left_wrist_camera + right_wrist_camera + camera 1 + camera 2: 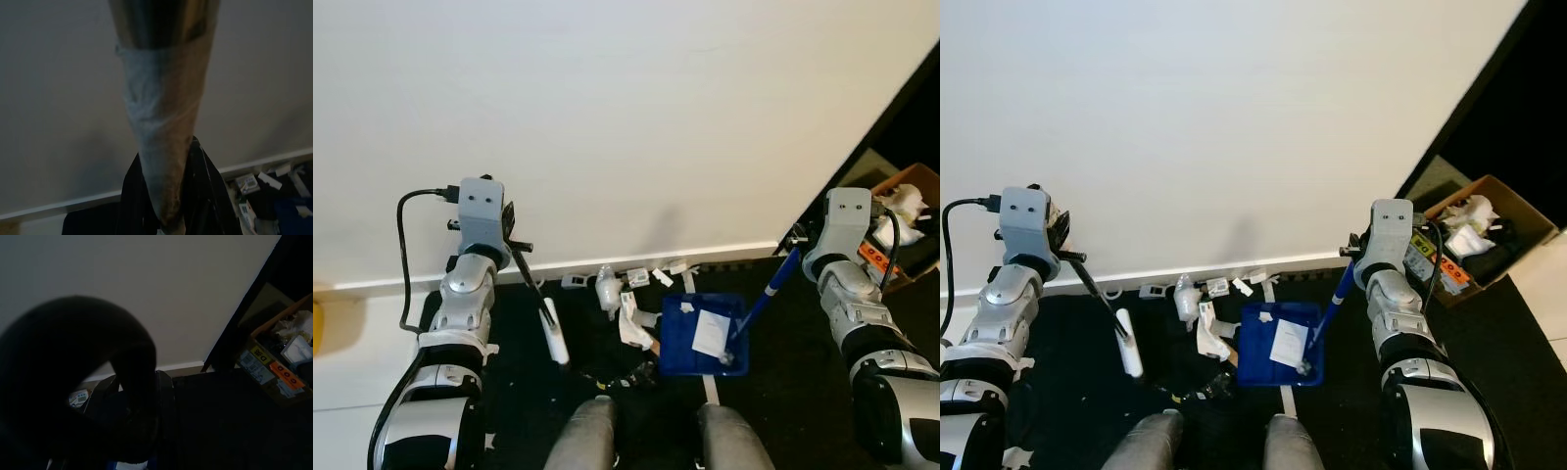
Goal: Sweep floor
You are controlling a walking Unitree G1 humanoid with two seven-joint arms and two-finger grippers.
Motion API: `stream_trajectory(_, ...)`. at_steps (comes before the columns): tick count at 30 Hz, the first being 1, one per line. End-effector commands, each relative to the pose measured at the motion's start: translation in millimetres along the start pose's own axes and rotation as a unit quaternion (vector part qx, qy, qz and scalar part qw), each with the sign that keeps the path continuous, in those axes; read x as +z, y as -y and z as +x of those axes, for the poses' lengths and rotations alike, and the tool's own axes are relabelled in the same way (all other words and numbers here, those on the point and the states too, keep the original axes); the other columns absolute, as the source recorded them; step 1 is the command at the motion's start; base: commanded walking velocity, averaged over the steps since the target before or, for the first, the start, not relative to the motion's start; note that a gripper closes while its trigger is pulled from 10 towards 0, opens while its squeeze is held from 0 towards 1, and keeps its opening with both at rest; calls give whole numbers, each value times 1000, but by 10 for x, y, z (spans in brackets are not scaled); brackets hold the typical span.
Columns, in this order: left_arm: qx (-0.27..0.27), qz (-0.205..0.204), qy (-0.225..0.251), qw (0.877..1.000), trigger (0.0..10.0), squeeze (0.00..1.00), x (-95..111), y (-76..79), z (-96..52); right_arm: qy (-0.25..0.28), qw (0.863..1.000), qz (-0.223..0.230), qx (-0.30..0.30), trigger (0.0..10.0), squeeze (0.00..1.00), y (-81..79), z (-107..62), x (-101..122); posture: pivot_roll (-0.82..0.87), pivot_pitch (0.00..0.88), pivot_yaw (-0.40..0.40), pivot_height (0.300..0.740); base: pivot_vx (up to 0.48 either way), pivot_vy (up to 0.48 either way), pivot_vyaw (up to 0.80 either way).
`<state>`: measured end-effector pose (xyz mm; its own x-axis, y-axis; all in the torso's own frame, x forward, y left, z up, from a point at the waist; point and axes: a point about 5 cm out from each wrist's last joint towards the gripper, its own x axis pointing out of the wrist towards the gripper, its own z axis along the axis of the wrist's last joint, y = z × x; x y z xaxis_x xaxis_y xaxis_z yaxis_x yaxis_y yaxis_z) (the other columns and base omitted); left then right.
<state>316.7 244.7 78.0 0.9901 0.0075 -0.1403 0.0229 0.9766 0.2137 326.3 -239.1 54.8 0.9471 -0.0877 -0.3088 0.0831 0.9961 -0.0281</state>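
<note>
Your left gripper (pixel 514 257) clamps the white-headed black broom (pixel 551 328); the right gripper (pixel 1351 262) probably grips the blue plastic dustpan's (pixel 703 336) handle. Sweeping hard could scatter the white paper scraps (pixel 631 323) past it.

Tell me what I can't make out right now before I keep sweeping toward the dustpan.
- Right gripper: right wrist view is dark, and a black curved shape hides its grip on the dustpan handle.
- Left gripper: the brush handle fills the left wrist view close up and blurred.
- Litter beside the blue dustpan: pieces too small to identify.
- Cardboard box: contents small, and cut off by the edge in the left eye view.
</note>
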Motion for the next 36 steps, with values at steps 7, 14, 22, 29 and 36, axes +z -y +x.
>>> stream_trajectory(7,-13,18,11,1000,10000,0,11,54,-28,0,1000,-6,-15,10000,0,134,-39,-28,58,38,6,740,0,-49,0)
stream_trajectory(14,-18,16,7,1000,10000,0,-12,109,-33,5,1000,-7,-30,10000,0,262,-45,32,52,41,8,740,0,-461,0)
stream_trajectory(22,2,15,11,1000,10000,0,-19,48,-37,16,999,-18,-35,10000,0,391,-38,164,49,41,5,740,0,-45,0)
stream_trajectory(29,-34,56,12,998,10000,0,-17,0,-32,13,999,-23,-22,10000,0,304,-20,137,49,37,6,740,0,0,0)
stream_trajectory(36,-51,79,13,995,10000,0,27,-28,12,10,1000,-28,-8,10000,0,247,-2,137,45,37,4,740,0,0,0)
